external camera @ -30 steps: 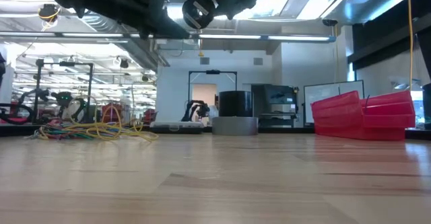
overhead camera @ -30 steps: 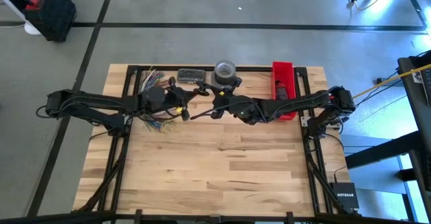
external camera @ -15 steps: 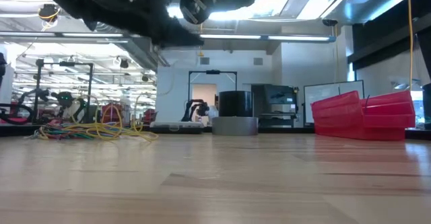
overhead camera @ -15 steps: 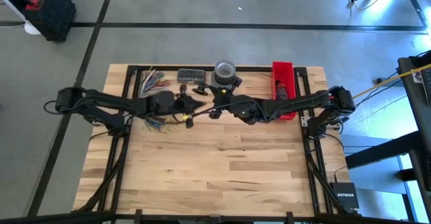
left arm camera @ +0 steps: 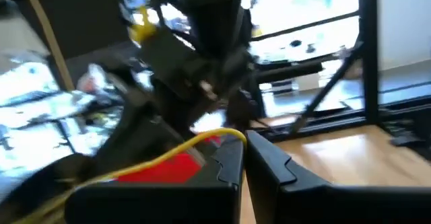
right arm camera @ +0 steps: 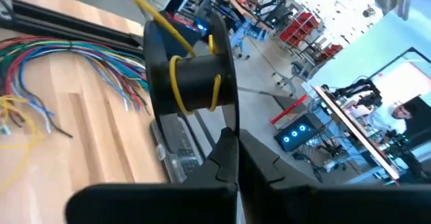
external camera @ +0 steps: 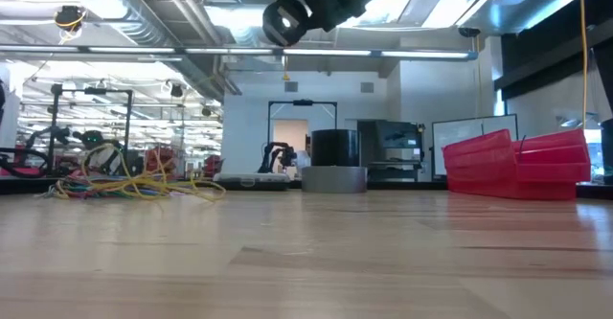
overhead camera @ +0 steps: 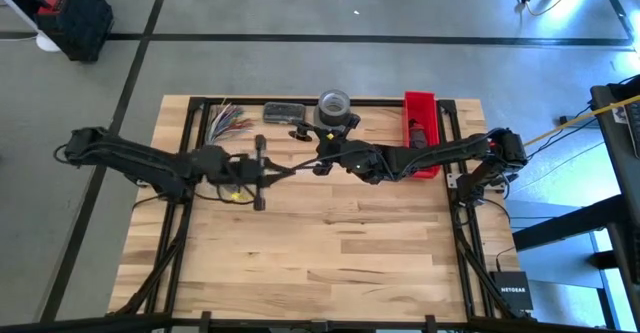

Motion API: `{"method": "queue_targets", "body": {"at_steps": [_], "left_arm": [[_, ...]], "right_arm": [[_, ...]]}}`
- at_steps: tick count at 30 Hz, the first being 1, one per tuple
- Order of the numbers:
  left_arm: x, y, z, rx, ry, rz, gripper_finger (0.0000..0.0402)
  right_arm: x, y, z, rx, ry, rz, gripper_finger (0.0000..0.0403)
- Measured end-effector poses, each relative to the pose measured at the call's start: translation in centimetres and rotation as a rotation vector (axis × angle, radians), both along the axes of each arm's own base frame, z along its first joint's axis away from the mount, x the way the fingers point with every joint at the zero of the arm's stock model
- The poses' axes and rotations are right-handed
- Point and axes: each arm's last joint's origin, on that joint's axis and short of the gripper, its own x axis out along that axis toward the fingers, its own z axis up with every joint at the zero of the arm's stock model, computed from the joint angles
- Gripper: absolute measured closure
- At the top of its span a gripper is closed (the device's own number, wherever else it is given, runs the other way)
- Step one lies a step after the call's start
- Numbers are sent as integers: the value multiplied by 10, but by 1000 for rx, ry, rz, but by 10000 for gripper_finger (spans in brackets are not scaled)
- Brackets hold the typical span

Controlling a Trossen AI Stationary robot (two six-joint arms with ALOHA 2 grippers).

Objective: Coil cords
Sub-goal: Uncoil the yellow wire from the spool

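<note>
The cords lie in a loose multicoloured tangle on the table's far left part; they also show as cords in the low view and cords past the right fingers. A black spool with a few turns of yellow wire is held high above the table's far middle by my right gripper, which is shut. My left gripper is to the left of the spool, level and shut on a yellow wire. The yellow wire runs off the spool. My left gripper pinches the yellow wire between its two fingertips, and the wire trails back past the left finger, clear of the table. My right gripper pinches the rim of the spool's flange between its two fingers. The spool is lifted well clear of the table.
A grey tape roll and a dark flat box sit at the far edge. A red bin stands at the far right under the right arm. The near half of the wooden table is bare.
My left gripper has swung away from the cord tangle toward the table's near edge and risen, turning as it went, still shut on the yellow wire. It has gone out of the low view's top. The right gripper and the spool have kept still.
</note>
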Motion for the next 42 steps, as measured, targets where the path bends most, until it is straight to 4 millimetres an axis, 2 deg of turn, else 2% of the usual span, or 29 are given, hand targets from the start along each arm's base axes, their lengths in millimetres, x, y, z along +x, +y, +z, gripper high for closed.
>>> {"method": "queue_targets", "body": {"at_steps": [3, 6, 11, 20, 25, 28, 34, 37, 42], "left_arm": [[-15, -2, 8, 35, 7, 102, 397], [-34, 3, 12, 64, 62, 307, 397], [-53, 20, -1, 89, 180, 639, 397], [-45, 54, -35, 104, 325, 828, 396], [-39, 68, -52, 114, 416, 895, 396], [-34, 70, -56, 108, 427, 871, 396], [-17, 67, -64, 87, 419, 604, 396], [-6, 66, -67, 64, 379, 513, 396], [14, 64, -81, 35, 349, 349, 396]], "right_arm": [[0, -1, 0, -4, -4, -16, 402], [0, -1, 0, -9, 1, -18, 402], [1, 0, 4, 17, -66, -19, 402], [3, 11, 12, 8, -136, 55, 402], [2, 26, 5, -153, 87, 157, 402], [2, 35, -1, -218, 185, 185, 402], [1, 48, -1, -301, 239, 230, 402], [3, 52, -1, -305, 217, 284, 402], [6, 51, 2, -294, 150, 273, 402]]}}
